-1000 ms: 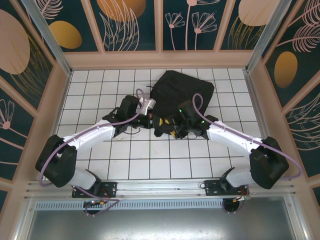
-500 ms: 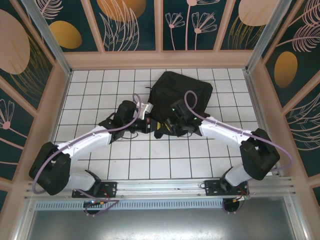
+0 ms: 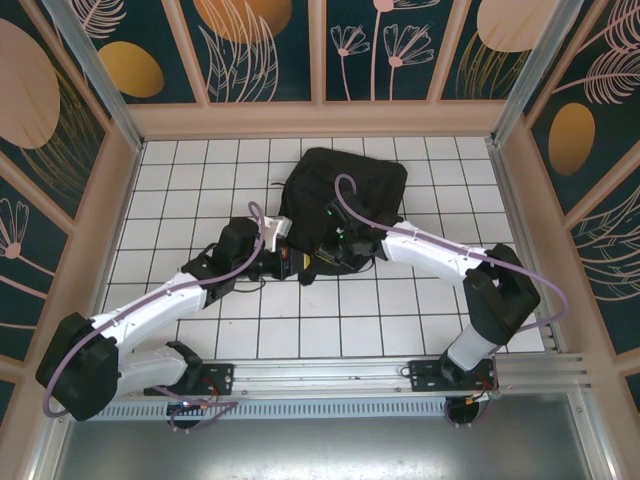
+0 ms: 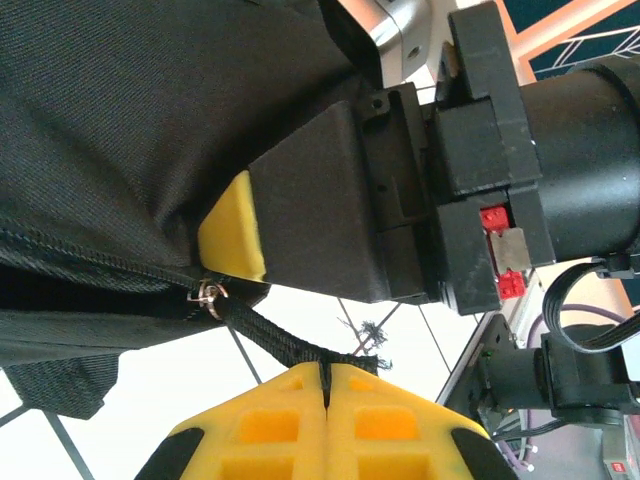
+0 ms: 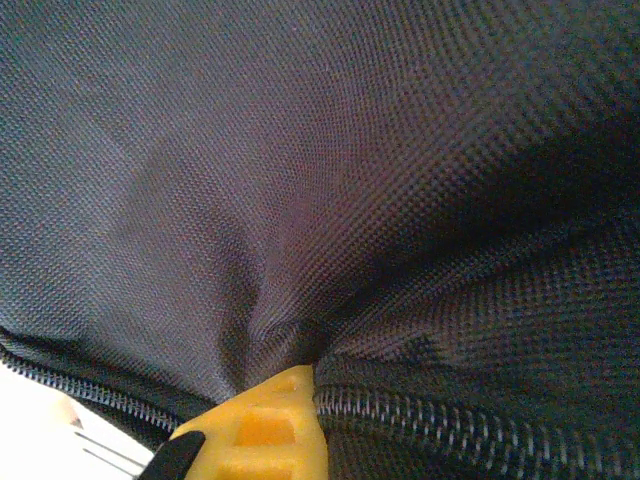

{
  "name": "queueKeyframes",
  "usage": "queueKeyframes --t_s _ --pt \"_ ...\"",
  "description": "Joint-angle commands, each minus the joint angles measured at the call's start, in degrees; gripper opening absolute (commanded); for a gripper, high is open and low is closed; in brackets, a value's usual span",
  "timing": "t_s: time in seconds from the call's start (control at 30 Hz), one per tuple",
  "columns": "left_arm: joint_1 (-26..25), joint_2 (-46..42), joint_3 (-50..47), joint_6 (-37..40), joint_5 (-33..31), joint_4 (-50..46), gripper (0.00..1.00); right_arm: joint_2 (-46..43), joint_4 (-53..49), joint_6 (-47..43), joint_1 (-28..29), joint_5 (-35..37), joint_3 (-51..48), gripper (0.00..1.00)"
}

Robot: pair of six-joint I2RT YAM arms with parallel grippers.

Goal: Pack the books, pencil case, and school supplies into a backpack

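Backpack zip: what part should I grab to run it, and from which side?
Grip the black webbing pull tab that hangs from the slider's metal ring. Come in from off the backpack, out over the table. The tab sticks out clear of the fabric and is flat, so the pads can close on its two faces, as the left gripper shows.

The backpack (image 5: 300,150) is black in a fine woven texture, its zip (image 5: 470,420) dark grey next to the yellow pad of the right gripper (image 5: 280,400). The left gripper (image 4: 325,385) has yellow pads with black corners. The zip pull strap (image 4: 280,340) between them is black, hung on a silvery ring (image 4: 208,293). Beneath both grippers the table (image 3: 180,170) is white tile with dark grid lines.
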Motion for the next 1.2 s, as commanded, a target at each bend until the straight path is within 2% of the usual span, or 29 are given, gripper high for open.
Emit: queueKeyframes --t_s 0.0,0.33,0.83,0.87,0.97,1.03,1.17 --pt "-0.8 -2.0 0.1 -0.6 1.5 3.7 0.0 -5.9 -5.4 -7.5 -0.4 5.6 -2.9 0.0" --pt "-0.8 0.6 0.8 -1.1 0.5 4.7 0.0 -15.5 -10.3 -8.7 -5.8 9.7 -9.4 0.0" --pt "1.9 2.2 1.4 -1.6 -3.5 4.7 0.0 -21.3 -16.8 -15.5 -16.1 13.2 -9.6 0.0" --pt "2.0 2.8 1.8 -1.6 -2.8 5.2 0.0 -21.6 -16.0 -15.9 -16.3 13.0 -9.8 0.02" --pt "1.9 4.8 2.9 -3.1 1.2 8.4 0.0 -21.5 -12.5 -15.5 -15.9 6.7 -9.6 0.15" --pt "1.7 6.4 4.1 -3.7 3.4 10.1 0.0 -21.0 -9.3 -14.1 -14.8 2.0 -9.4 0.25" --pt "0.7 9.1 8.5 -2.7 4.8 9.7 0.0 -20.2 -7.3 -8.2 -12.1 -0.4 -7.0 0.48"
